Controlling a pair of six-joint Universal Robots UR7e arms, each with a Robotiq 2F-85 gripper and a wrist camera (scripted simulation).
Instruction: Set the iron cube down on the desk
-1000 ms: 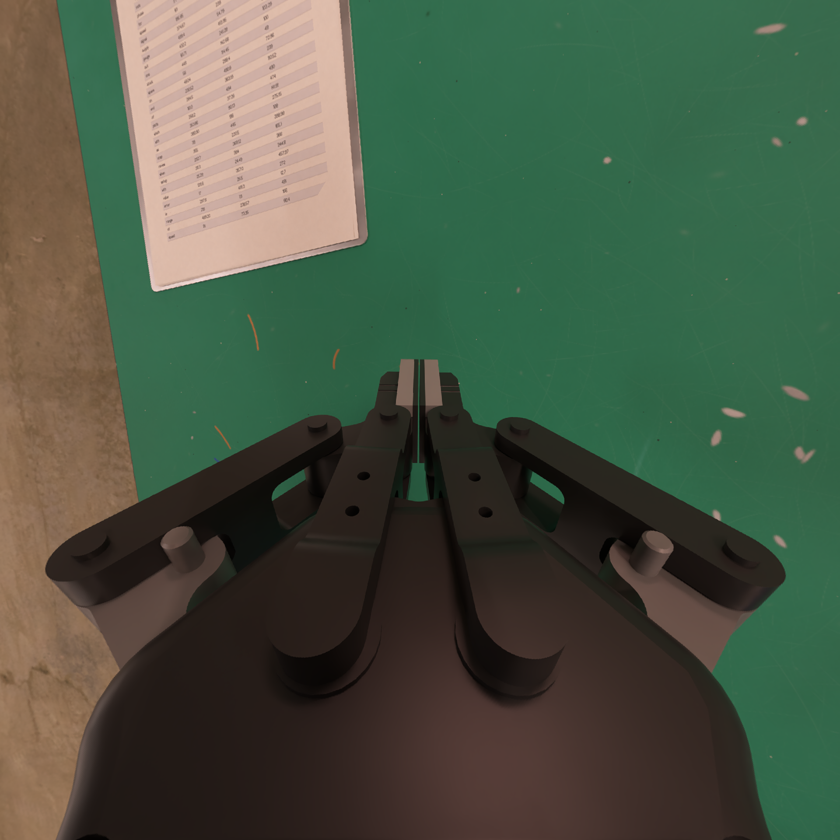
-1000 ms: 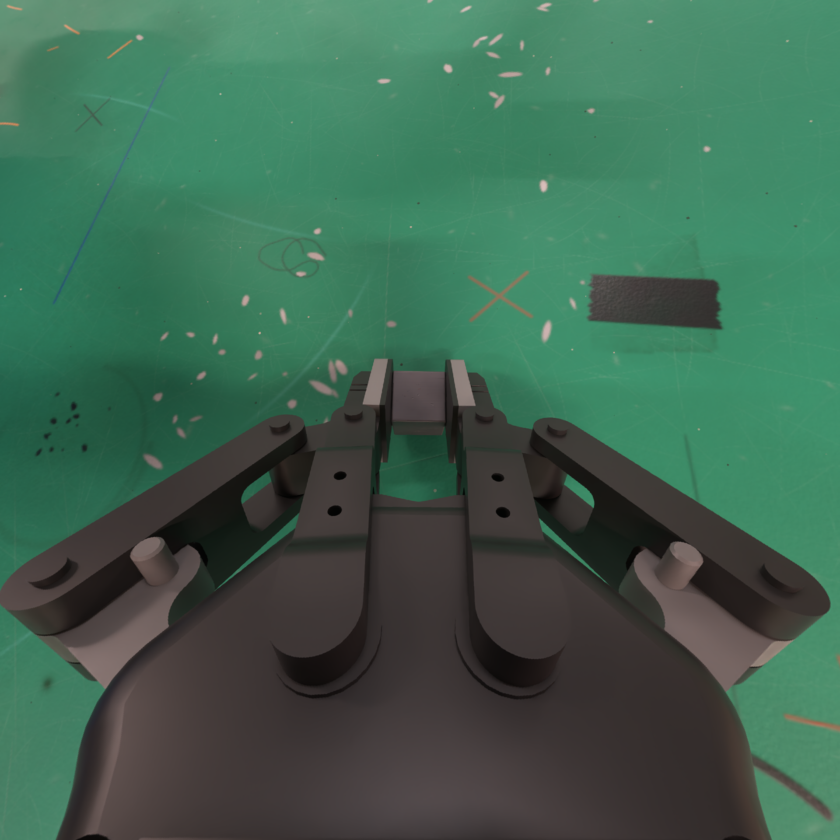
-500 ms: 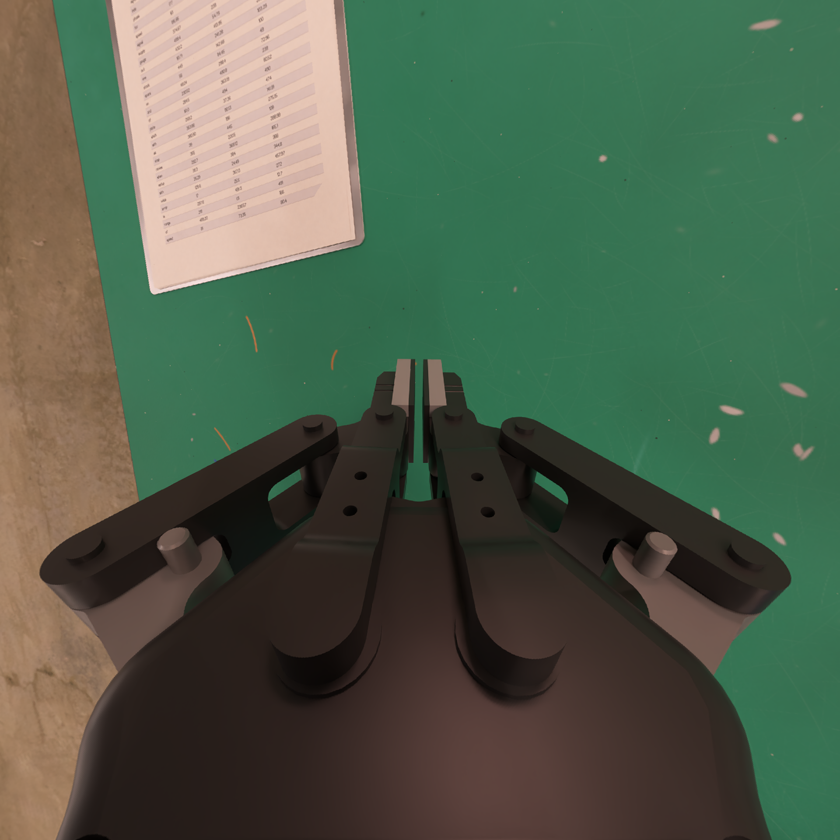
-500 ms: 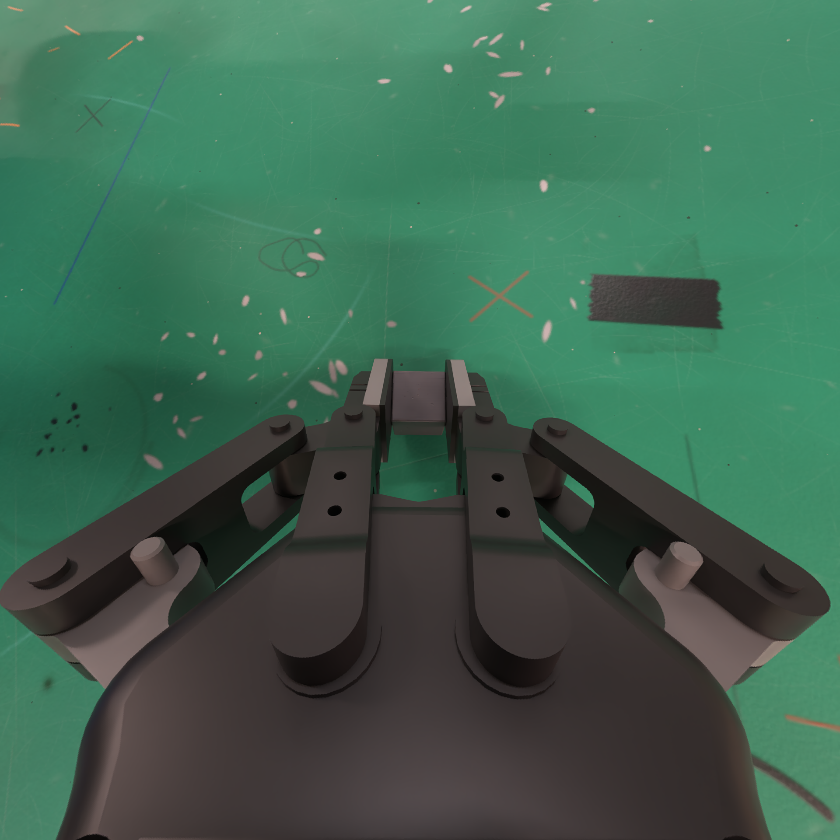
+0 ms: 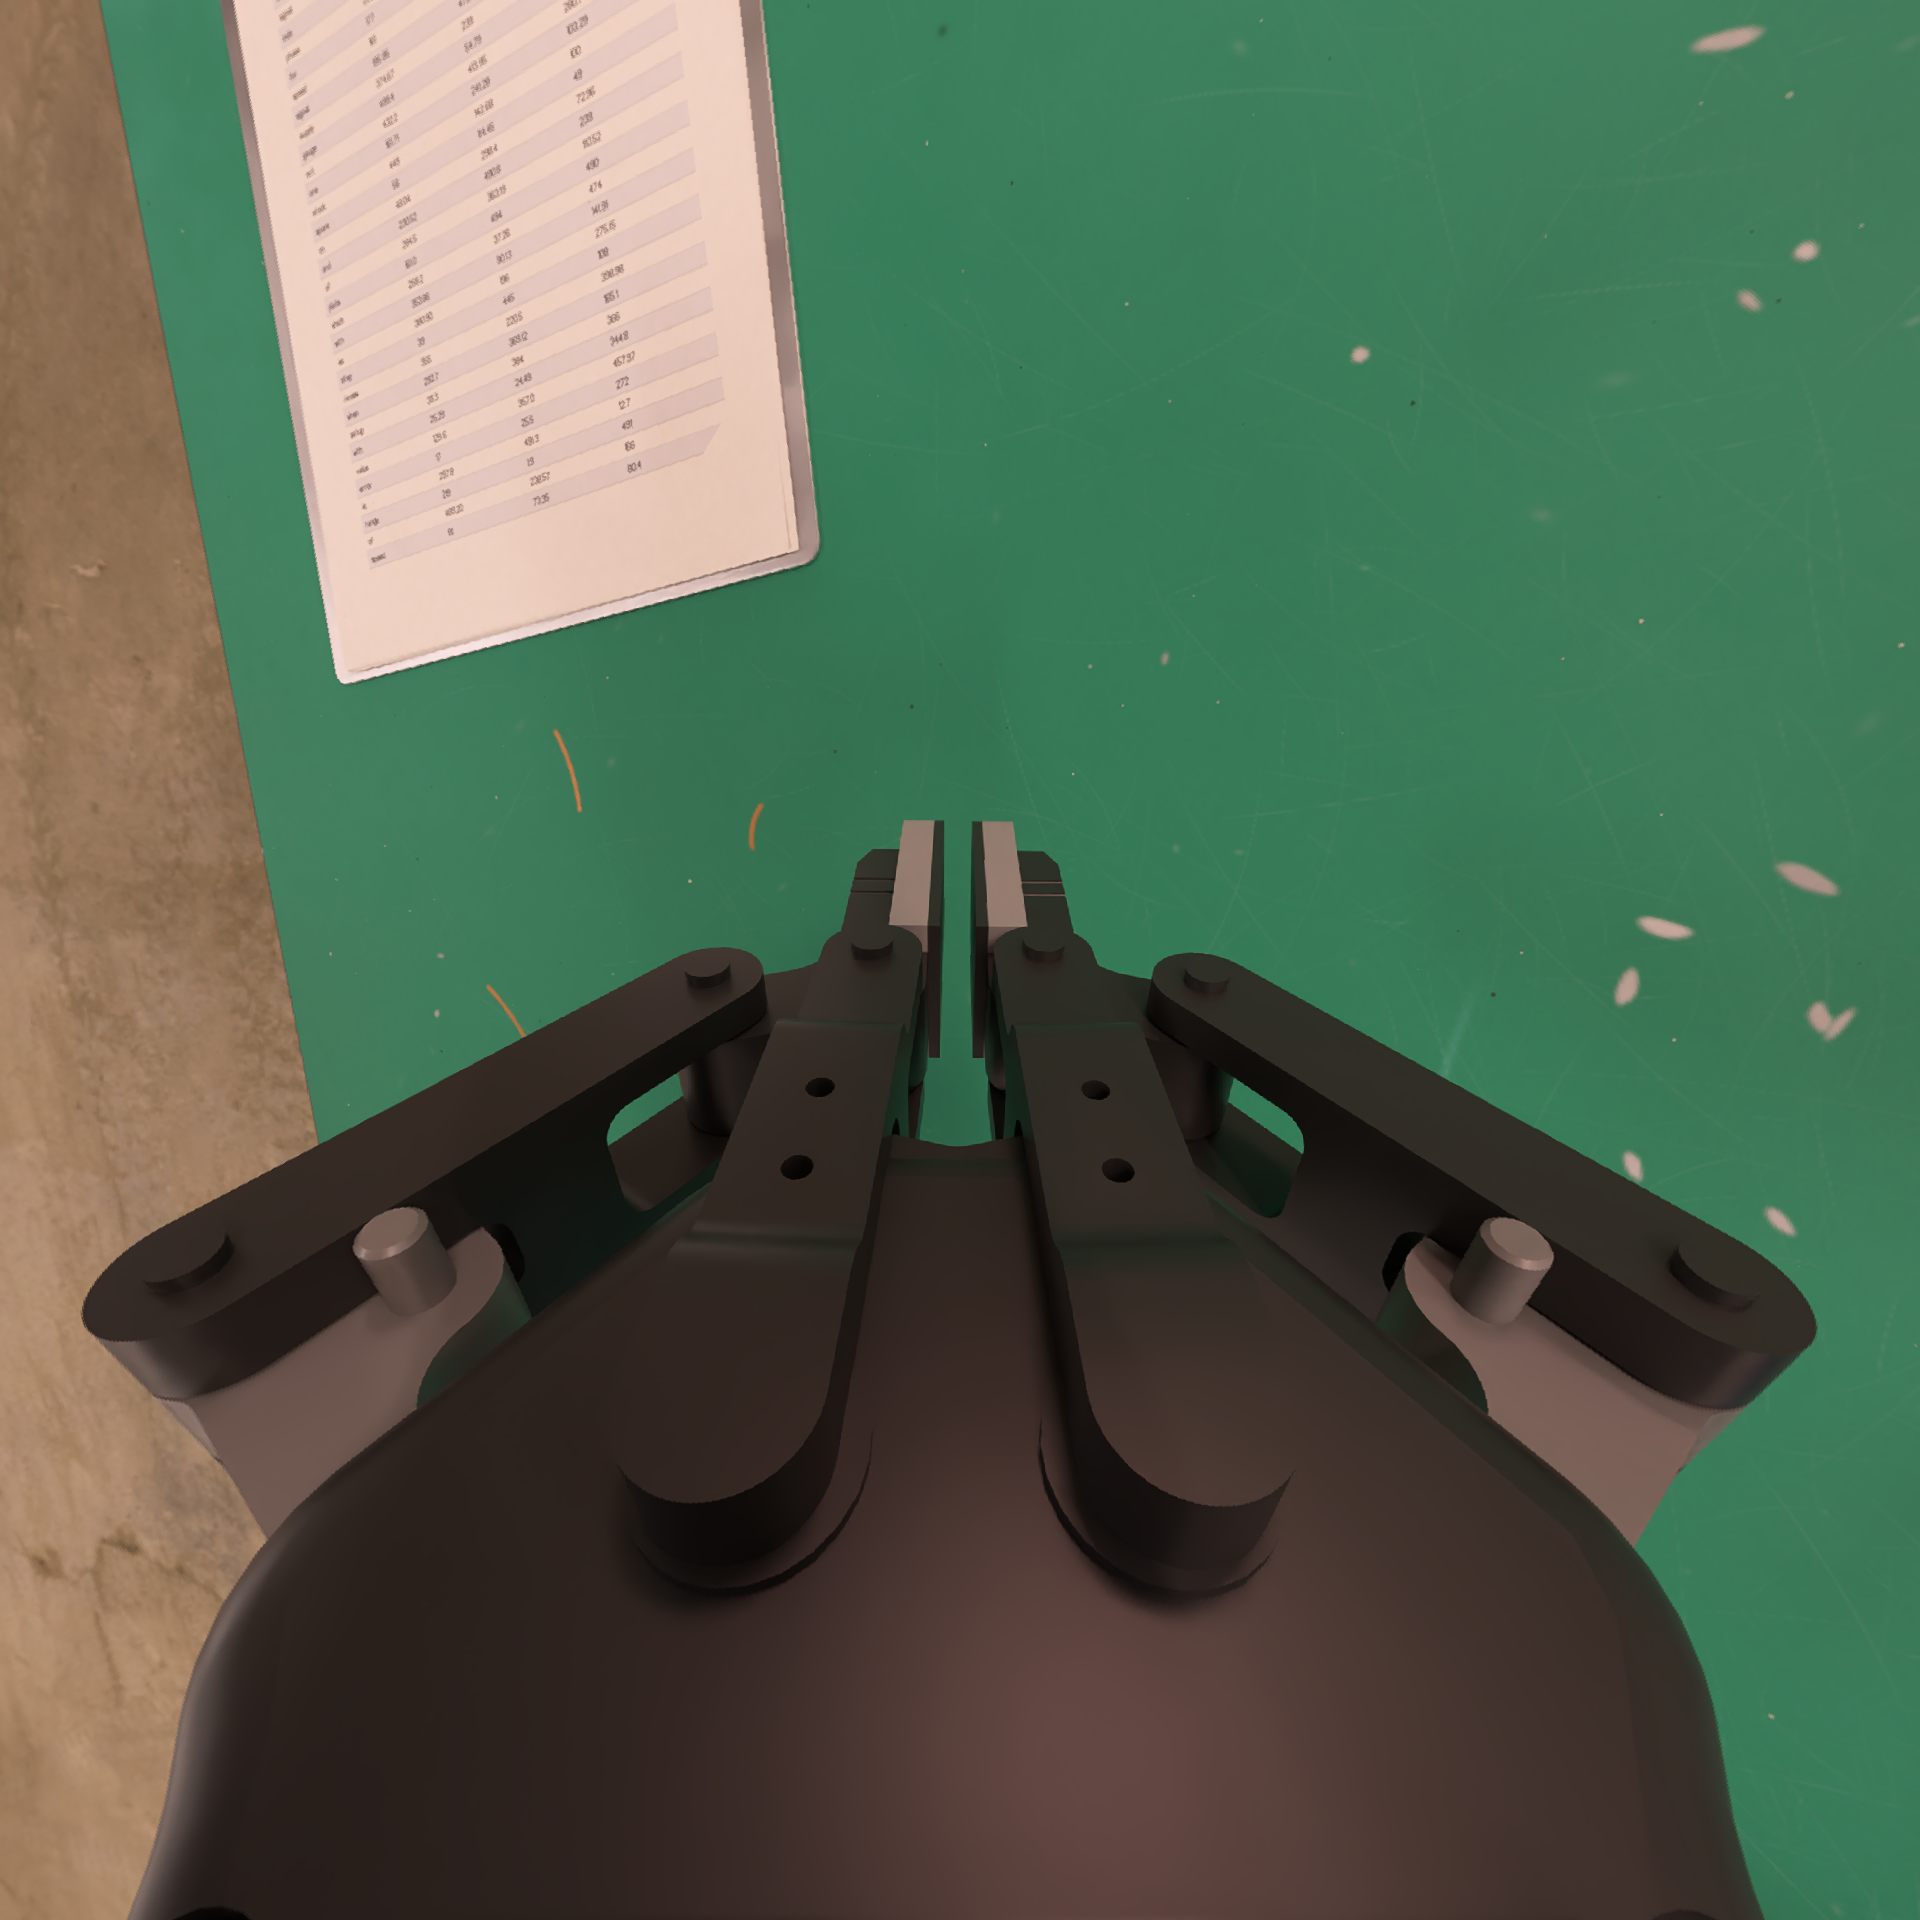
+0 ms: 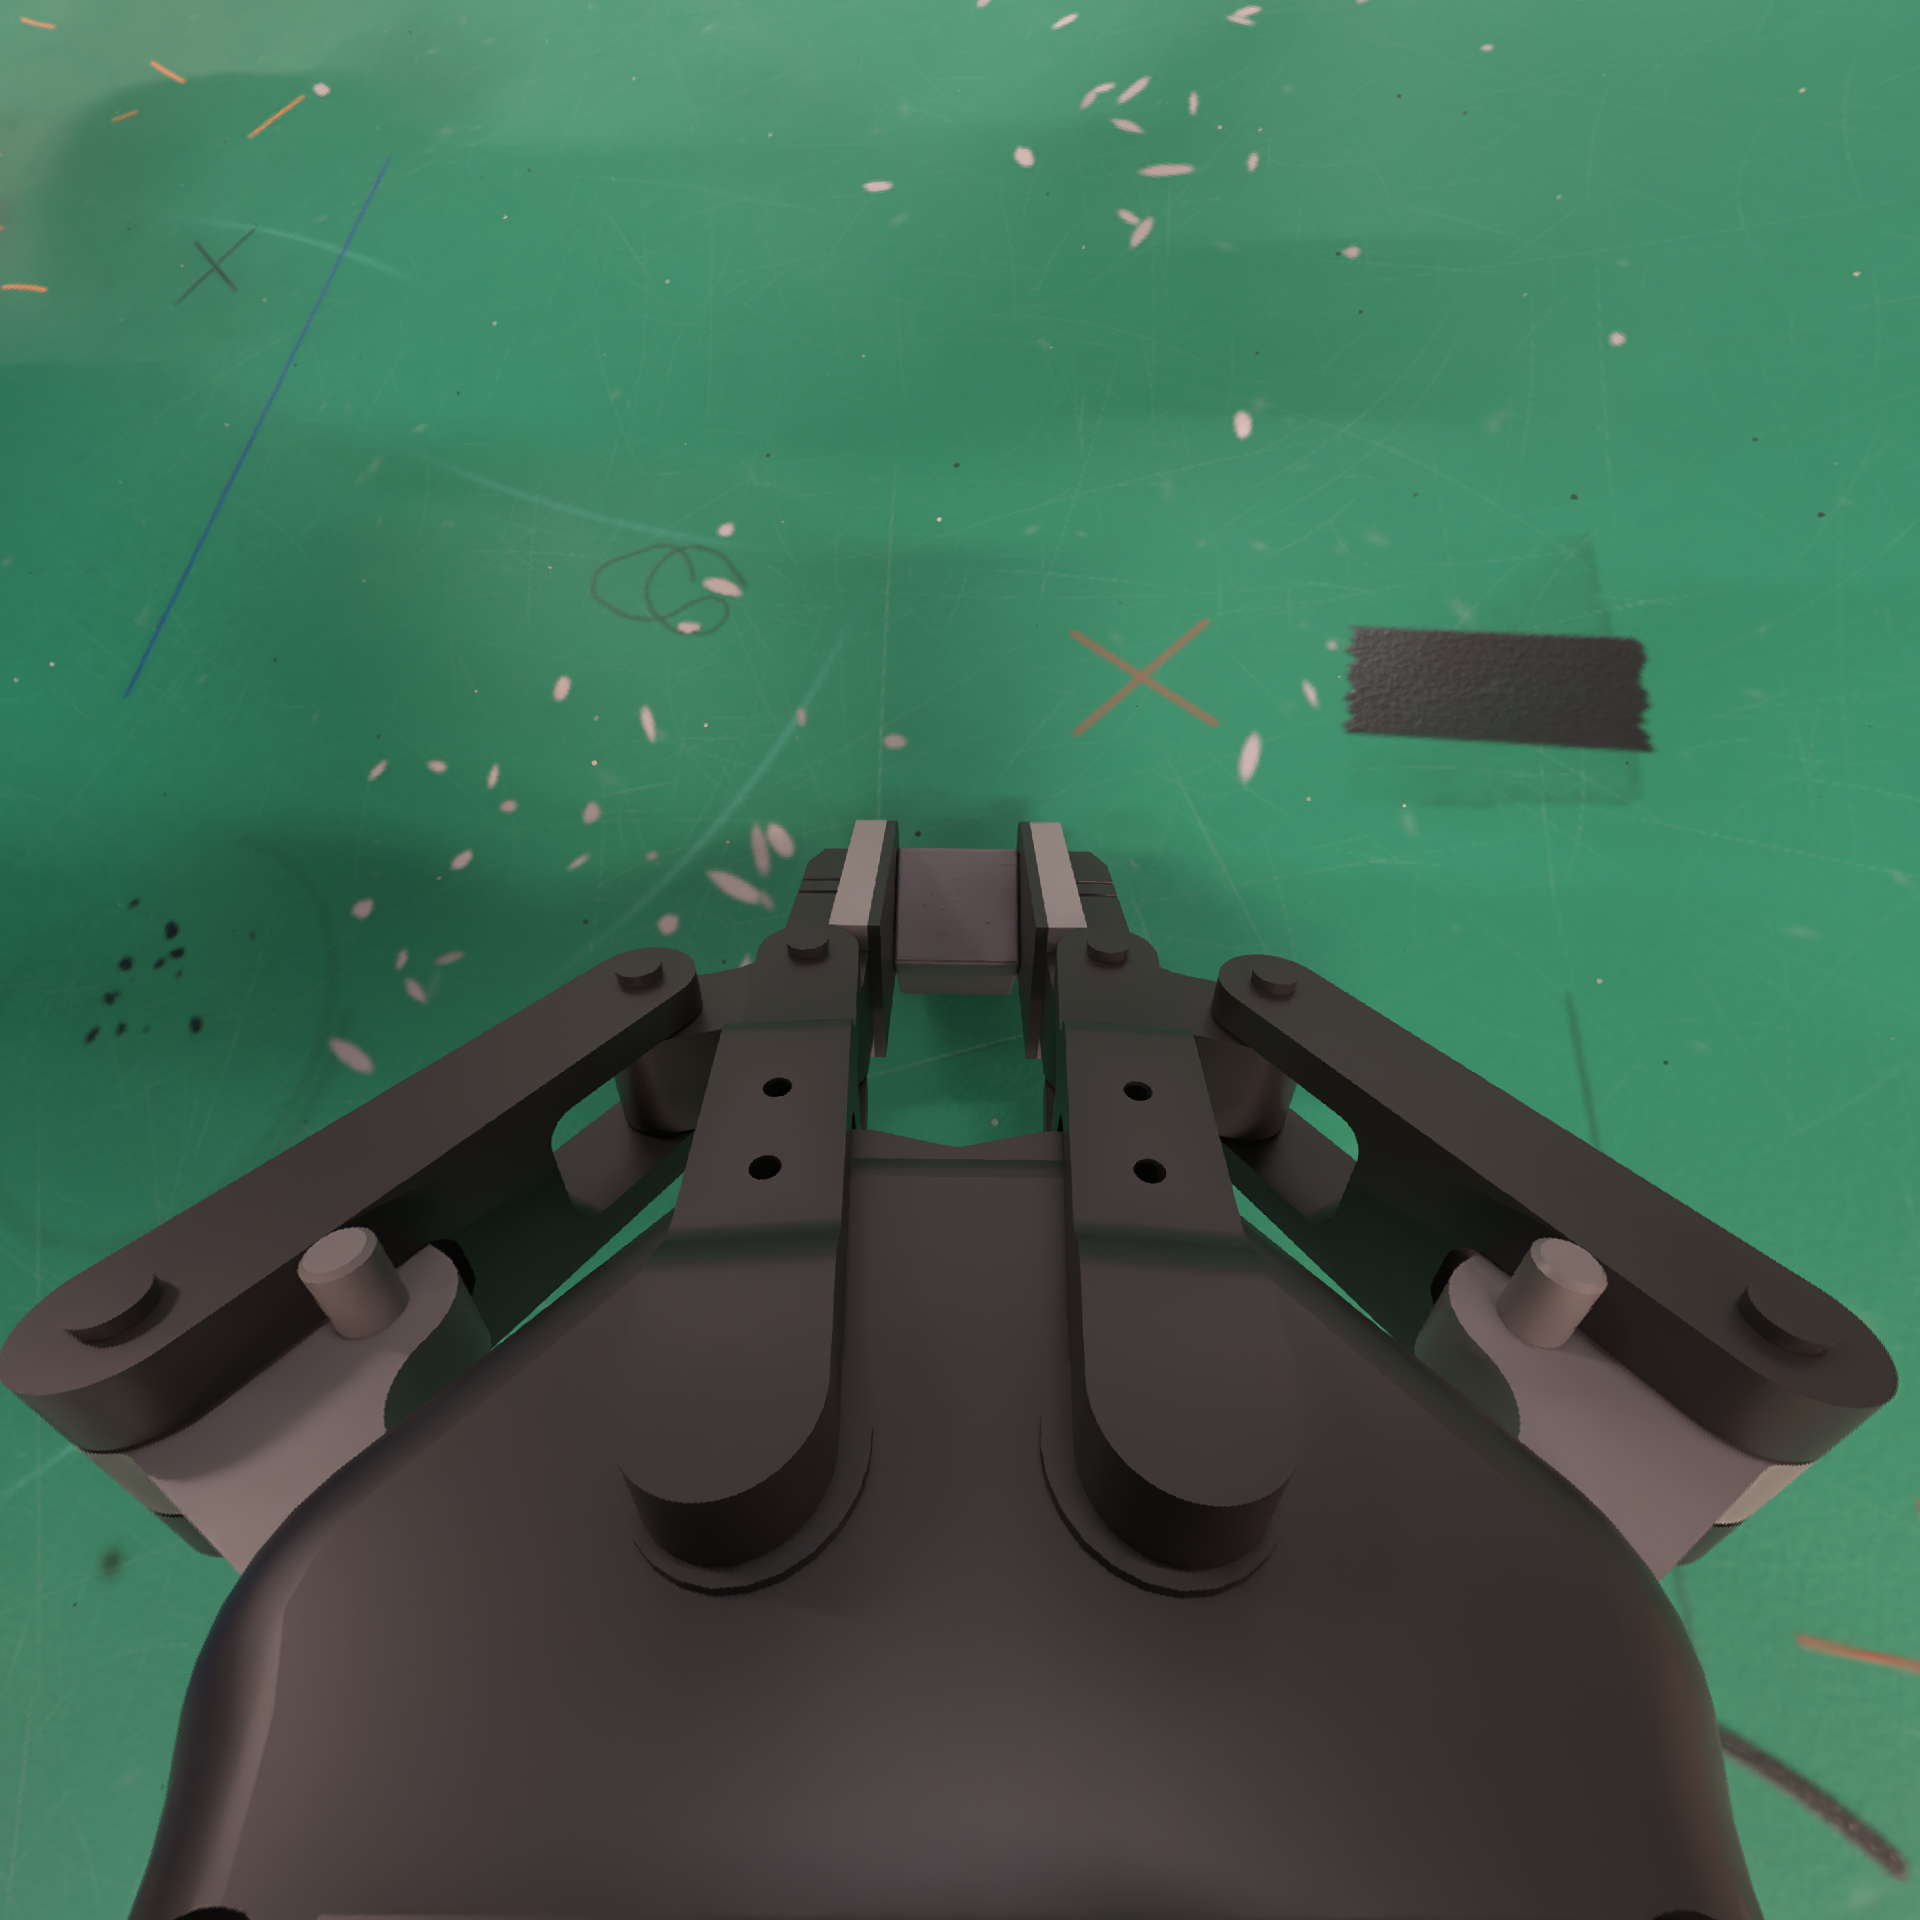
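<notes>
We see the iron cube [image 6: 956, 906] lodged between the pads of the right gripper [image 6: 957, 883], near the fingertips, both pads pressed against its sides, held over the scuffed green desk [image 6: 1039, 468]. Ahead and to the right lie an orange cross mark [image 6: 1142, 676] and a strip of black tape [image 6: 1496, 689]. Our left gripper [image 5: 957, 868] holds nothing, its jaws parted by a narrow slit, near a printed sheet in a clear sleeve [image 5: 520, 312].
</notes>
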